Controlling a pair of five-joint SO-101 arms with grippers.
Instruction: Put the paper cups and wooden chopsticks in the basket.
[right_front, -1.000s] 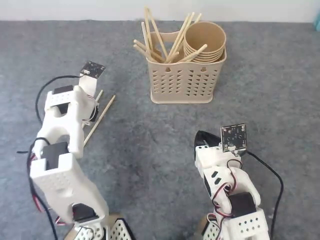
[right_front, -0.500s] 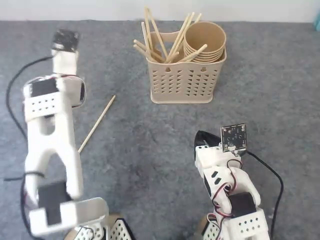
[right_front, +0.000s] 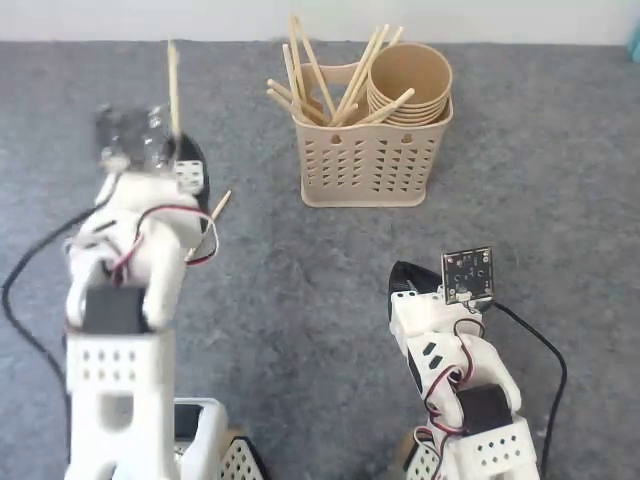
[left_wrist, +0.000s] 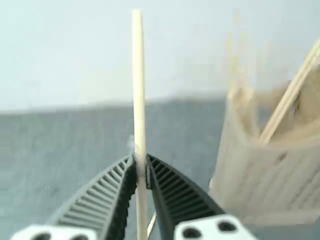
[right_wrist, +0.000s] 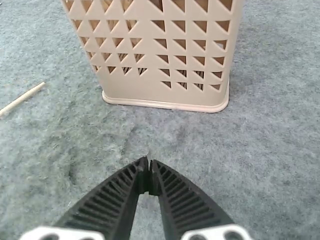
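The left hand (left_wrist: 140, 172) pinches one chopstick (left_wrist: 137, 90) upright. Its wrist view shows the grip itself. The high view shows where that chopstick stands: at about 9 o'clock from the basket (right_front: 372, 160), lifted off the grey tabletop (right_front: 300, 300). A second chopstick (right_front: 220, 203) lies flat just at 5 o'clock from that hand, and its tip is also caught in the right wrist view. The right hand (right_wrist: 149, 172) is pressed together and empty, at 6 o'clock from the basket. Stacked cups (right_front: 410, 80) and more sticks (right_front: 300, 70) stand in the basket.
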